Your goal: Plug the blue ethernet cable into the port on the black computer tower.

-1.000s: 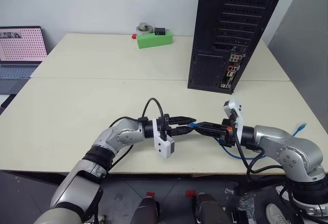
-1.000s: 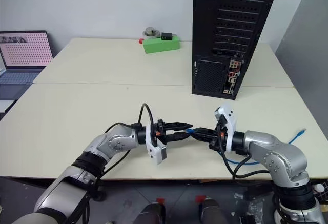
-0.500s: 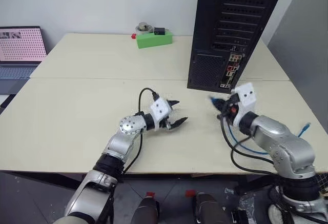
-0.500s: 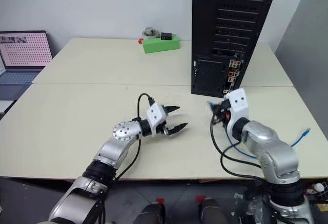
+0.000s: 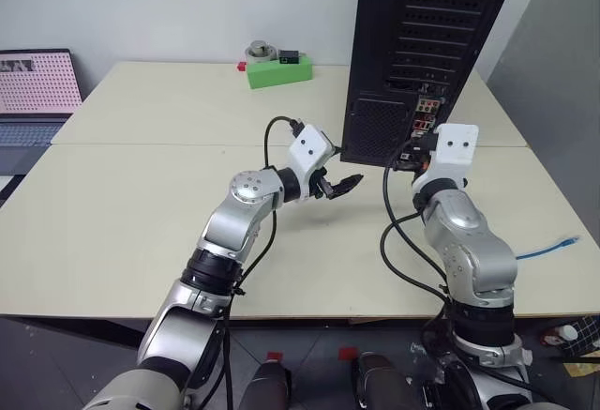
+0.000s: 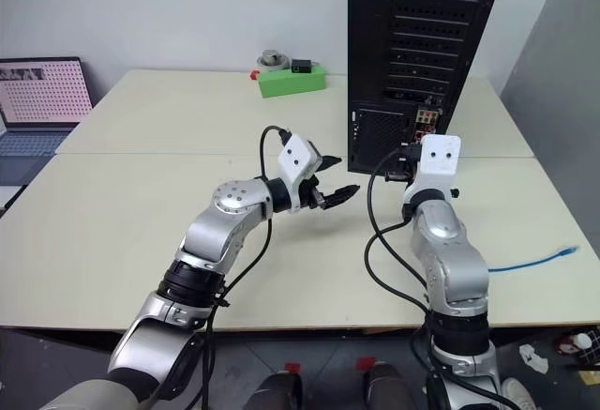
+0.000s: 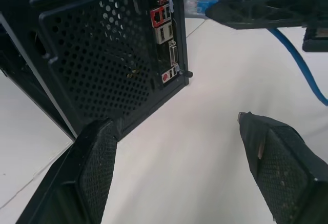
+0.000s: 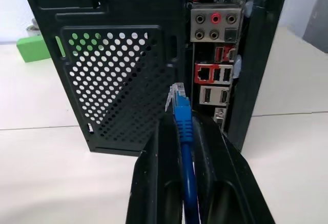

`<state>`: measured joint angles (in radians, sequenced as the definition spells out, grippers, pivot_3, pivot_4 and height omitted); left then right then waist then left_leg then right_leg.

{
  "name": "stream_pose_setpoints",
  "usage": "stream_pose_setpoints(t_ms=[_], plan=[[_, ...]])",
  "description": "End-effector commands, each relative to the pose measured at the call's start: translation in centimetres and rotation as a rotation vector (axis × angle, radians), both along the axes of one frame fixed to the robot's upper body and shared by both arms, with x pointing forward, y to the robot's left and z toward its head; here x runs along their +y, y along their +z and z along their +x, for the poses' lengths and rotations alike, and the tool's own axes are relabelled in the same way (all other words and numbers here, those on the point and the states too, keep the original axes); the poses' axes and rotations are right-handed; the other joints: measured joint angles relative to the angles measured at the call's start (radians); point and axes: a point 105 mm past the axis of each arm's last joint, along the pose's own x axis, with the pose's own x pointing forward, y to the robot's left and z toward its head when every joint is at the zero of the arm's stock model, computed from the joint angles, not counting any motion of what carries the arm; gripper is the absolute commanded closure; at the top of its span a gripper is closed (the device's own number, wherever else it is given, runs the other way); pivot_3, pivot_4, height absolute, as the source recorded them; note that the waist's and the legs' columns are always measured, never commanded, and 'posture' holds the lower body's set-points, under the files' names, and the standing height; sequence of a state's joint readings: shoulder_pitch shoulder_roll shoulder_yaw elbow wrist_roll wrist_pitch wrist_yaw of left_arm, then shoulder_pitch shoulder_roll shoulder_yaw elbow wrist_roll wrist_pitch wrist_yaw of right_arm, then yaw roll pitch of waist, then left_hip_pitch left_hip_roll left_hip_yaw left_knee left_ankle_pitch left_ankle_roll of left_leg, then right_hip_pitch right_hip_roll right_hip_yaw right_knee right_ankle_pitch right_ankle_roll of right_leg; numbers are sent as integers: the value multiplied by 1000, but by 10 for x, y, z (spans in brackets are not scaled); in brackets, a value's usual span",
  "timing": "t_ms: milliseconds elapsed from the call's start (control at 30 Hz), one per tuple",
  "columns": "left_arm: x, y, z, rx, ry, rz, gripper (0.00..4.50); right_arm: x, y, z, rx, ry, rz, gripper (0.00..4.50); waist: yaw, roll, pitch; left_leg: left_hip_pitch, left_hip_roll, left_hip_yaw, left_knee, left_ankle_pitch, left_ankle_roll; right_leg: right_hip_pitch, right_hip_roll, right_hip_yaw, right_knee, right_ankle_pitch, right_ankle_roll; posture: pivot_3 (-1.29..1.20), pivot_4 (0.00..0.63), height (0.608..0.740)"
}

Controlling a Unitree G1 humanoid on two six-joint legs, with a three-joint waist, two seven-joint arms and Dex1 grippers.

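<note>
**Plug held short of the tower's rear**

The right gripper [image 8: 183, 131] is clamped on the blue ethernet cable [image 8: 183, 124], its clear plug just short of the black computer tower [image 8: 123, 80], near the port [image 8: 203, 73]. The left gripper [image 7: 179, 152] hangs spread wide, empty

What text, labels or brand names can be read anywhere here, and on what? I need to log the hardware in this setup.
No text can be read.
Black computer tower: no legible brand or port labels on its rear face.
Laptop screen: a dotted pattern, with any writing too small to read.
Green box: no visible label.
Blue ethernet cable in the right gripper: no readable marking.
</note>
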<state>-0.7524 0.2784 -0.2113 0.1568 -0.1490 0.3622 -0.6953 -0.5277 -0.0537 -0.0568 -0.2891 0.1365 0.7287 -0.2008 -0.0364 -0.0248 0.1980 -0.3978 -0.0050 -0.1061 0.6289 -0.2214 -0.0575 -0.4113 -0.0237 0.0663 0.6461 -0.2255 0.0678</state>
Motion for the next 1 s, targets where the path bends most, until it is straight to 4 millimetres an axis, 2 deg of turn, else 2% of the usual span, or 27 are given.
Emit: stream_pose_setpoints(t_ms=[33, 300, 1000], plan=[[-4, 13, -1, -61, -10, 1, 656, -4, 16, 8, -65, -40, 25, 4499, 0, 0, 0, 0, 0, 0, 0, 0, 0, 0, 0, 0, 0, 0, 0, 0, 150, 740], [-1, 12, 1, -56, 5, 2, 656, -11, 16, 23, -68, -74, 37, 4499, -5, 0, 0, 0, 0, 0, -1, 0, 0, -1, 0, 0, 0, 0, 0, 0, 150, 740], [-4, 13, 1, -48, 6, -11, 656, -11, 20, 42, -65, -85, 45, 4499, -15, 0, 0, 0, 0, 0, -1, 0, 0, -1, 0, 0, 0, 0, 0, 0, 150, 740]])
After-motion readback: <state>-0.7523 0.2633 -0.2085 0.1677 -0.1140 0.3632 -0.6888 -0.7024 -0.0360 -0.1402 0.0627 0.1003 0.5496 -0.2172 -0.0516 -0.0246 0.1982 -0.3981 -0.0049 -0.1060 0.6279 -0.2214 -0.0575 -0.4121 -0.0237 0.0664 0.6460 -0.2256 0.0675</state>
